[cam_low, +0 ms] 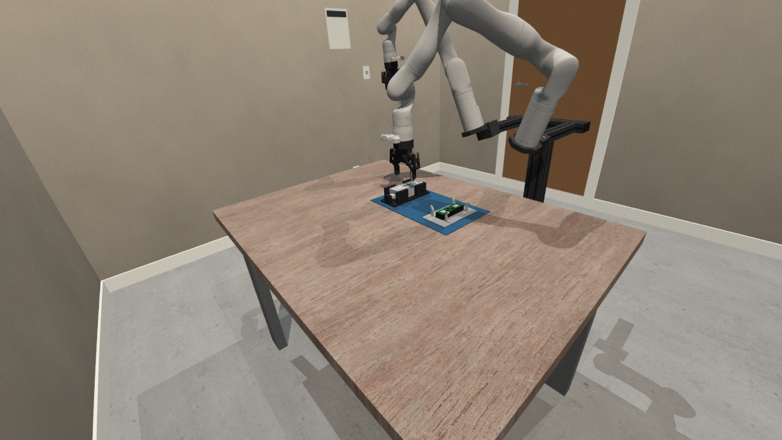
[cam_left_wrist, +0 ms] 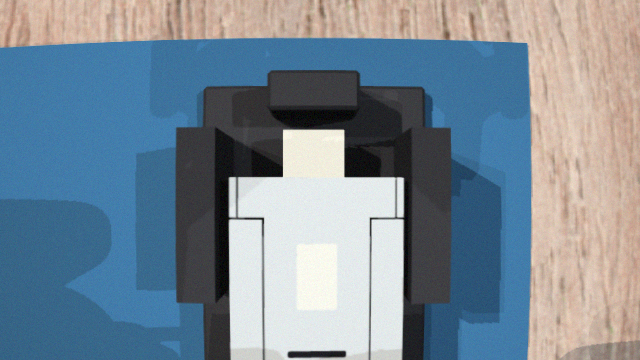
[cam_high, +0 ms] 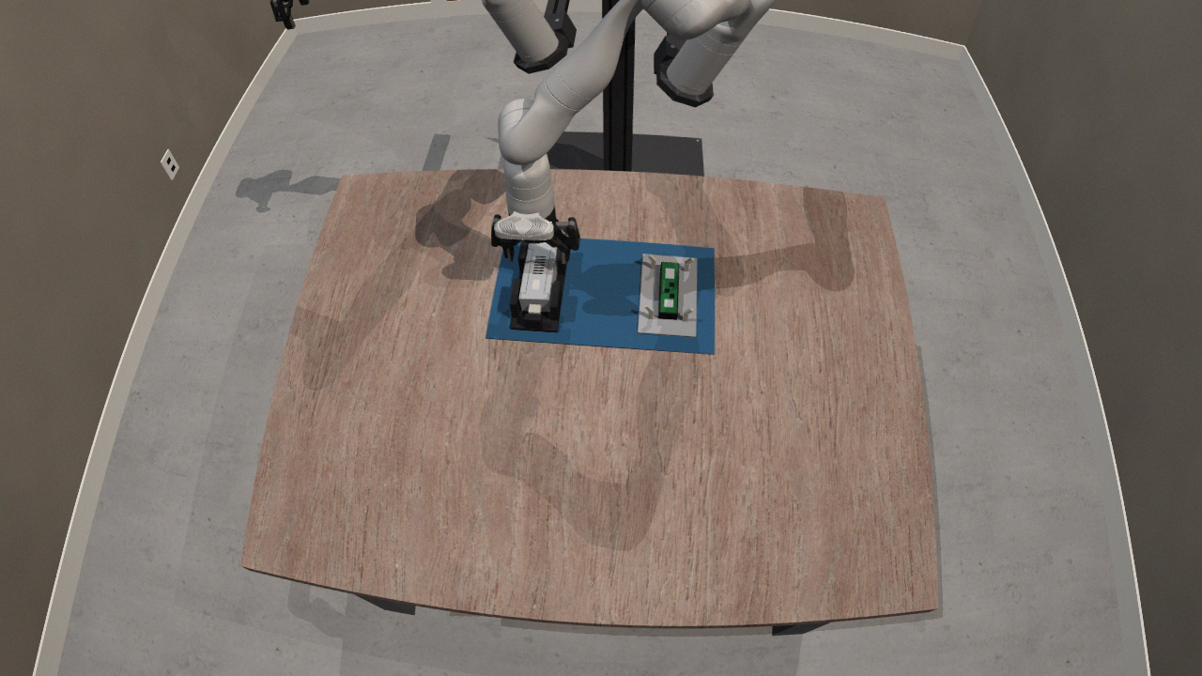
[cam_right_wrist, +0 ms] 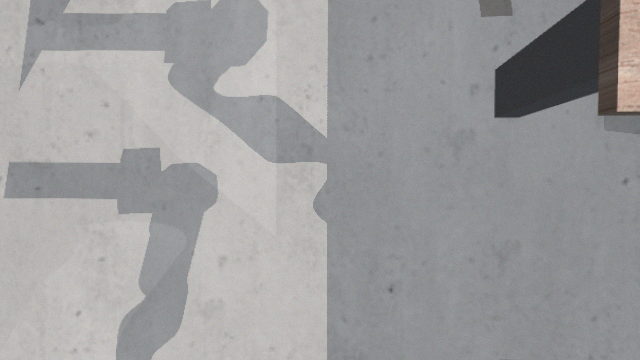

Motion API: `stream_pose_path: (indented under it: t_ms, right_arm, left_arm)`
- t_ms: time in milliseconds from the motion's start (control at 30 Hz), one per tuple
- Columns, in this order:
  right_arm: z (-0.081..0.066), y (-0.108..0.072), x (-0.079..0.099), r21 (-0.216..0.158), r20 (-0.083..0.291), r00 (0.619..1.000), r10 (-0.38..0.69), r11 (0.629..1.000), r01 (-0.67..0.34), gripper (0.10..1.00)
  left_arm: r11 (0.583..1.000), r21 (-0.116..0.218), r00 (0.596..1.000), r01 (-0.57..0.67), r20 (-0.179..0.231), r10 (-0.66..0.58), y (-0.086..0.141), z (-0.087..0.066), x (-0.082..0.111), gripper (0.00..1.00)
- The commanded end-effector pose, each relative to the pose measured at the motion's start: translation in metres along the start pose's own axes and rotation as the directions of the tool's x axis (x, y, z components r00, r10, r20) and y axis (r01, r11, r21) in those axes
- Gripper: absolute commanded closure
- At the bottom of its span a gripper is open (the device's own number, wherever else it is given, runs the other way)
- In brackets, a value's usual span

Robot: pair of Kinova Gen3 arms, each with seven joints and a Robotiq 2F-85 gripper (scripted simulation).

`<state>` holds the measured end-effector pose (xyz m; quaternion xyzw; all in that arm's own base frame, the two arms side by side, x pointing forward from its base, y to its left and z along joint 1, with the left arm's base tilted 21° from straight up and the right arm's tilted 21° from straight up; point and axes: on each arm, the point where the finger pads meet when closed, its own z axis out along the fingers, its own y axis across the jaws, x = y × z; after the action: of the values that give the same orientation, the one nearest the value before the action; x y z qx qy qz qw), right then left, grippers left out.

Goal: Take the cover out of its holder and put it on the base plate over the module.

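Note:
The light grey cover [cam_high: 535, 289] [cam_left_wrist: 280, 280] sits in its black holder [cam_high: 546, 325] [cam_low: 403, 195] [cam_left_wrist: 195, 215], between the side blocks. A cream tab [cam_left_wrist: 313, 152] shows at its end. My left gripper [cam_high: 537, 249] [cam_low: 405, 175] is open and empty above the cover's rear end; its fingers do not show in the left wrist view. The green and black module [cam_high: 669, 289] [cam_low: 449, 211] lies uncovered on the pale base plate [cam_high: 645, 294] [cam_low: 458, 219]. My right gripper is open, far from the table, at the top left in the top view.
Holder and base plate stand apart on a blue mat [cam_high: 601, 331] [cam_left_wrist: 75, 100]. Upright pale prongs rise around the module near the plate's corners. A black end block [cam_left_wrist: 313, 91] stands beyond the cream tab. The right wrist view shows floor and a table corner [cam_right_wrist: 630, 60].

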<state>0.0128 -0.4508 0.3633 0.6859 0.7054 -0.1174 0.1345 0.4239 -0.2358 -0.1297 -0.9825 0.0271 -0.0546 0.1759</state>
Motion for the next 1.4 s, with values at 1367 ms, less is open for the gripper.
stream_pose_path:
  t_ms: [1367]
  right_arm:
    - [-0.001,0.0,0.0,0.0,0.001,1.0,0.0,1.0,0.0,0.1]
  left_arm:
    - [1.0,-0.002,1.0,0.0,-0.002,0.0,0.001,0.062,0.001,0.002]
